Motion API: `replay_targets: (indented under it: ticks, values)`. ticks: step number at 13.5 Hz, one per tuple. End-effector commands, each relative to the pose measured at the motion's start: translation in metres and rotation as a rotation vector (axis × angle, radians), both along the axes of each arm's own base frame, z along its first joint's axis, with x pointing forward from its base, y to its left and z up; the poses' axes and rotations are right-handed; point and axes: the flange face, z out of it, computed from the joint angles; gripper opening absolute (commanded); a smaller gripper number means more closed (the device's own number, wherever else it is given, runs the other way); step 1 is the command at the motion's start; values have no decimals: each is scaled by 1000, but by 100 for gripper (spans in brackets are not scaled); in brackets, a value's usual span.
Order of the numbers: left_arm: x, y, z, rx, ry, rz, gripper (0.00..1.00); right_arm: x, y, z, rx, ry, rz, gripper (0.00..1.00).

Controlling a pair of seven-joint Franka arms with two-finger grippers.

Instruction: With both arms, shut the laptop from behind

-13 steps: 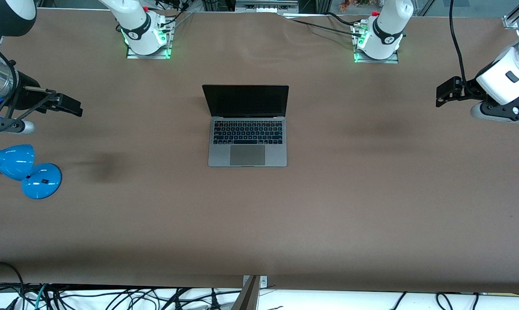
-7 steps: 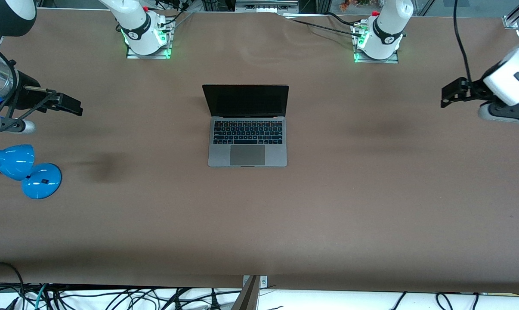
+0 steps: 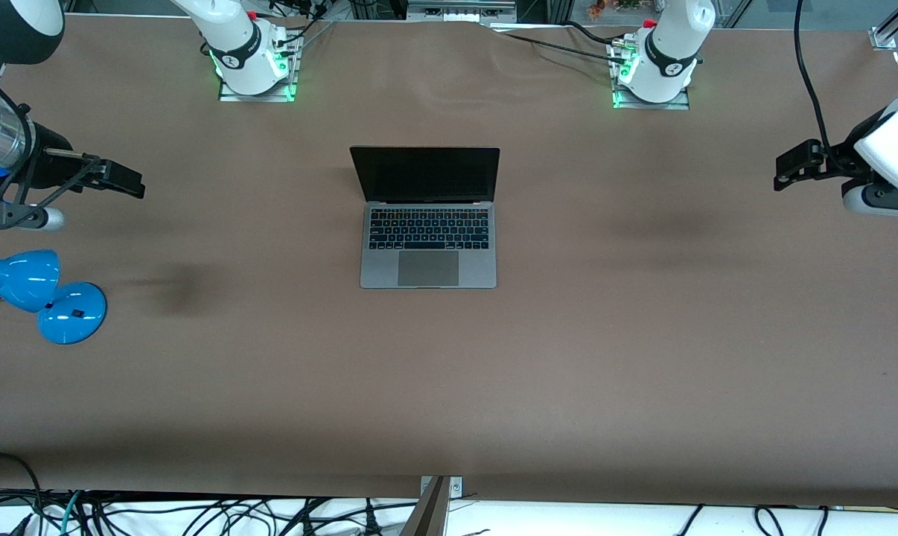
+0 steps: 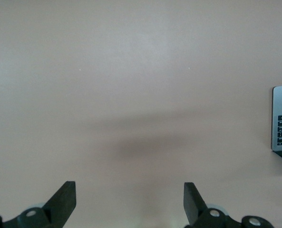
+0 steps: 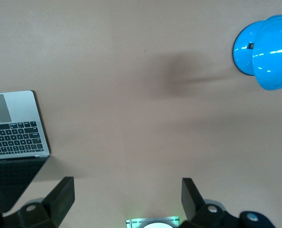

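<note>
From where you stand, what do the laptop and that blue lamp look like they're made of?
The laptop looks like matte grey metal: an even, dull sheen on its deck, with black keys and a dark glassy screen. The blue lamp could be glossy painted metal or plastic; bright highlights on its rounded shade and base show a smooth, shiny finish, but not which.

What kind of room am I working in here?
Likely a robotics lab: the arms' bases are bolted to a brown table, loose cables trail off its edge, and only a laptop and blue lamp sit out.
</note>
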Motion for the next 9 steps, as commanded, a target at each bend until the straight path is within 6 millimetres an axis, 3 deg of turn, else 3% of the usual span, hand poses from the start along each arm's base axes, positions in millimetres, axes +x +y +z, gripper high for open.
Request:
replay_targets:
  ticks: [1, 4, 7, 9]
  values:
    - [7, -6, 4, -107, 4, -4, 100, -9, 8, -1, -4, 30, 14, 100]
    - [4, -11, -7, -130, 42, -2, 100, -9, 26, -5, 5, 37, 58, 100]
    - [-1, -29, -18, -135, 100, 40, 100, -12, 66, -11, 74, 55, 121, 100]
    - [-9, -63, -24, -130, 145, 32, 100, -21, 102, -10, 70, 64, 123, 100]
